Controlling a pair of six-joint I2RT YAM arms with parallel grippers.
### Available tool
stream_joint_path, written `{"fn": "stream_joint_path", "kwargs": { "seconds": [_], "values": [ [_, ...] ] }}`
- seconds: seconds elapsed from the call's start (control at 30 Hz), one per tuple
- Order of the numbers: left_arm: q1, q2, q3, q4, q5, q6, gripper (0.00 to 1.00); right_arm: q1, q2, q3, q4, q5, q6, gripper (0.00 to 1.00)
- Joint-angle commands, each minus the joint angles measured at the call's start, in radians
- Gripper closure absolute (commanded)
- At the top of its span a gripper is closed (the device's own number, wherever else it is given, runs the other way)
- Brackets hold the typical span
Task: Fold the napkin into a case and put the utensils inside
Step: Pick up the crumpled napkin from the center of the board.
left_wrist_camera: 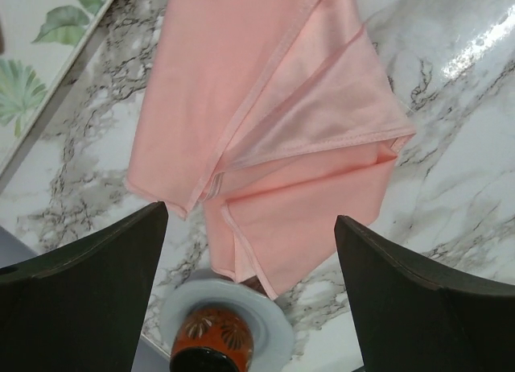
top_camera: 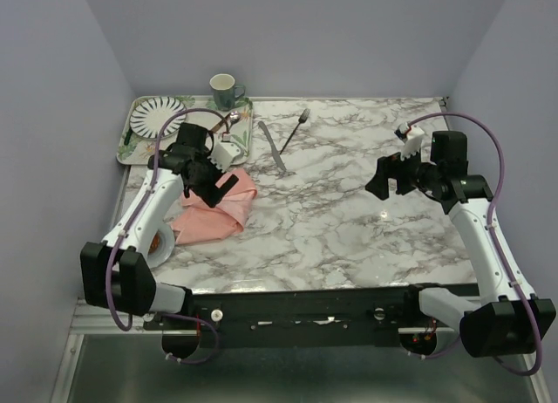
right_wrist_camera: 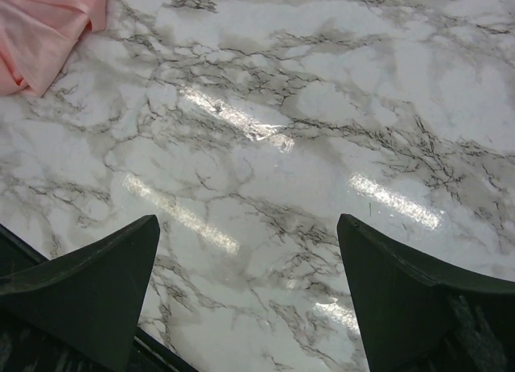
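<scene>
The napkin [top_camera: 218, 207] is looking like soft, smooth salmon-pink cloth with a faint sheen and stitched hems, and it is lying in loose folds. The bench [top_camera: 349, 211] is showing a glossy, polished white and grey marble pattern and is throwing back bright streaks of light. The fork [top_camera: 296, 126] and knife [top_camera: 272, 147] are gleaming as bare silver metal. The mug [top_camera: 226, 91] is looking like glazed green ceramic. The left arm's fingers [left_wrist_camera: 80, 307] and right arm's fingers [right_wrist_camera: 80, 291] are appearing as matt dark plastic.
</scene>
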Motion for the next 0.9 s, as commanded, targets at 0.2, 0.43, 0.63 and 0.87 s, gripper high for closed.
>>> {"fn": "stream_joint_path", "kwargs": {
  "seconds": [0.2,0.43,0.63,0.87],
  "values": [
    [-0.144,0.189,0.009,0.078,-0.03,0.207,0.01,-0.003,0.016,0.01,-0.041,-0.056,-0.017,0.0],
    [-0.25,0.282,-0.04,0.132,-0.116,0.271,0.01,-0.003,0.012,0.002,-0.045,-0.056,-0.02,0.0],
    [-0.329,0.328,-0.098,0.147,-0.144,0.325,0.13,-0.003,0.015,0.013,-0.053,-0.059,-0.021,0.0],
    [-0.434,0.306,-0.043,0.047,-0.151,0.309,0.98,-0.004,0.01,0.01,-0.05,-0.053,-0.023,0.0]
  ]
}}
